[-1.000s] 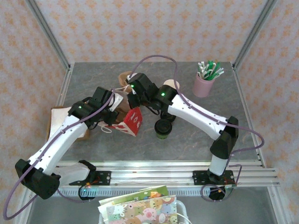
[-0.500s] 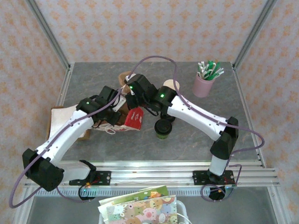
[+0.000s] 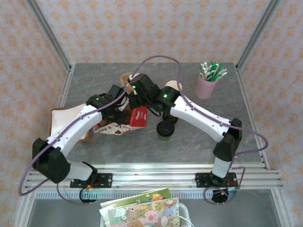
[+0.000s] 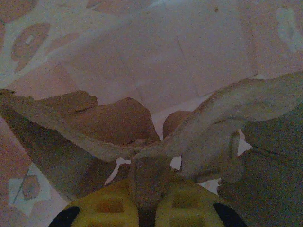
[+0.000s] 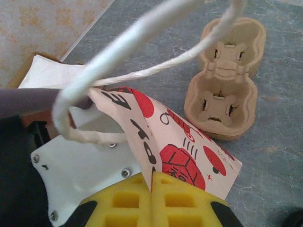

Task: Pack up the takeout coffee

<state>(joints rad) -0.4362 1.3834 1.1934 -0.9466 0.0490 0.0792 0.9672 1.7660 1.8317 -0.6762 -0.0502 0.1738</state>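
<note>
Coffee first: takeout coffee stands upright and lidded on the table, at 4 o'clock from the bag, near it but apart, close by the right arm. Not packed yet.

Right gripper is pinched tight on the bag's printed rim, with the rope handle looping above it. Left gripper is clamped narrow on the middle of a brown pulp cup carrier, lowering it into the bag, though that view is dim.

Risks:
- Both grippers are busy, so releasing the rim to fetch the cup may let the mouth flop shut or the bag tip.
- Pulling the rim too hard may tear the paper.
- A low swing of the right arm may knock the cup over and spill it.

Farther out, another pulp carrier sits at 12 o'clock and straw cup at 2 o'clock, well apart.
</note>
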